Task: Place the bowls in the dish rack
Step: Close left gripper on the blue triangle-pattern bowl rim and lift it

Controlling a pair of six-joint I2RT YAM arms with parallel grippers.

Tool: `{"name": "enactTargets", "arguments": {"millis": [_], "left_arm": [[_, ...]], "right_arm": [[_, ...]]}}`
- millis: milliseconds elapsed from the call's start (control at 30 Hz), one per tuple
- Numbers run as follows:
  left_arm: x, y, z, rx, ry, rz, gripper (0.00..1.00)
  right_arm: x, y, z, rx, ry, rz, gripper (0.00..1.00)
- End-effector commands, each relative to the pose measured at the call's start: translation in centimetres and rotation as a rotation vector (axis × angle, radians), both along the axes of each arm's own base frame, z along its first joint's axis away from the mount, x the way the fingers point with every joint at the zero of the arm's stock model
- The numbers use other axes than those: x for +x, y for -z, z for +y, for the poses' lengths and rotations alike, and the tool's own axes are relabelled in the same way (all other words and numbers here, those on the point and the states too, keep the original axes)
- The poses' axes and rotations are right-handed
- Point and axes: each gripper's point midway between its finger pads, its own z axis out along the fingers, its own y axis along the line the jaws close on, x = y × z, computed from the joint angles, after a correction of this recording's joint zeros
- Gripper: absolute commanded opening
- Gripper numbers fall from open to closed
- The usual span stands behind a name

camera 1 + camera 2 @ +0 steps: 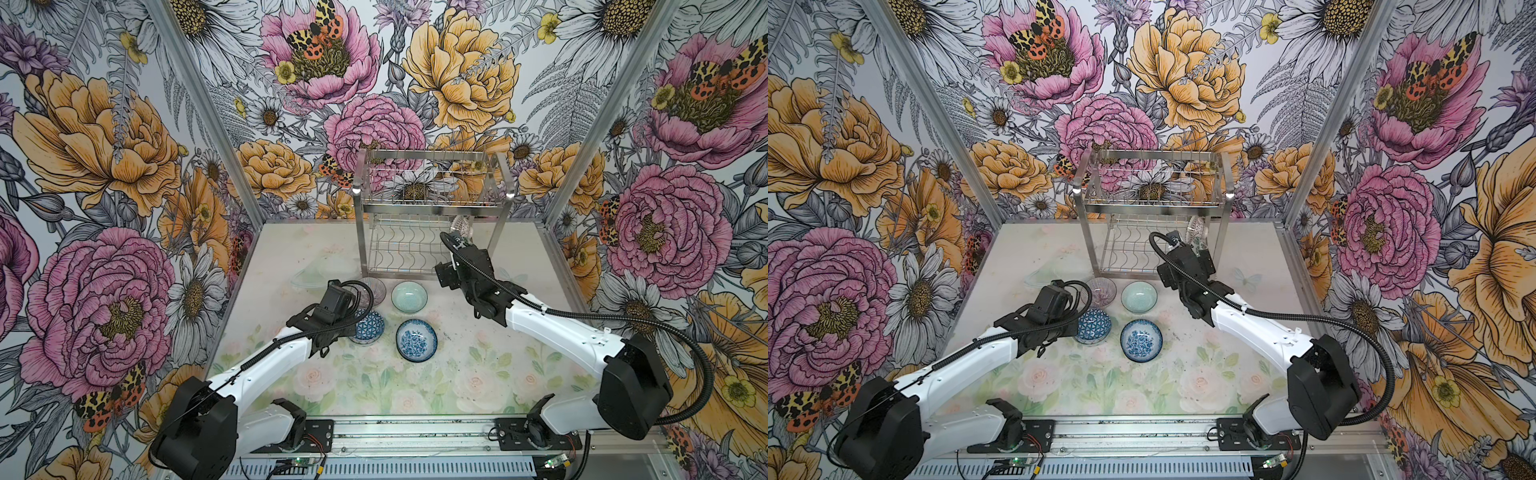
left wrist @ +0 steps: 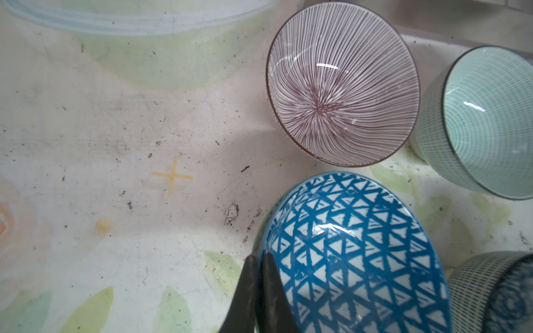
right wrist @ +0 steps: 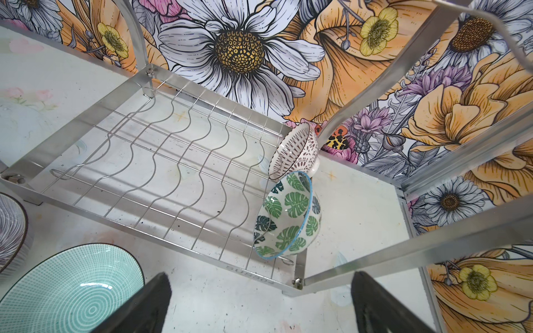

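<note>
Pinching the blue geometric bowl (image 2: 354, 253) by its rim, my left gripper (image 2: 259, 259) clamped tight; right gripper (image 3: 261, 276) gapes empty beside the dish rack (image 1: 432, 203). Next: lift, slot.

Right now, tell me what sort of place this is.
Probably a robot test booth, not a kitchen: floral-printed walls, two arms mounted on a rail, a dish rack and bowls on the table.

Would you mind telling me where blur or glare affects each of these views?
Left wrist view: the left gripper is a dark blur, glare streaks the blue geometric bowl and purple-lined bowl. Right wrist view: the right gripper is blurred, the dish rack sharp. Both top views: hot spots on the rack's front posts.
</note>
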Motion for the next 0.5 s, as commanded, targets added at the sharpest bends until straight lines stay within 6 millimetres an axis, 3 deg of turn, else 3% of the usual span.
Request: {"name": "enactTargets", "arguments": {"millis": [0, 233, 467], "left_arm": [[0.1, -1.3, 1.2, 0.038, -0.025, -0.045, 0.0], [0.5, -3.7, 0.8, 0.03, 0.001, -0.11, 0.0], [1.1, -4.6, 0.2, 0.045, 0.021, -0.133, 0.0]], "right_arm": [[-0.3, -1.2, -0.2, 0.032, 0.003, -0.019, 1.0], [-0.3, -1.4, 0.0, 0.044, -0.007, -0.019, 1.0], [-0.2, -1.5, 0.2, 0.047, -0.012, -0.019, 1.0]]}}
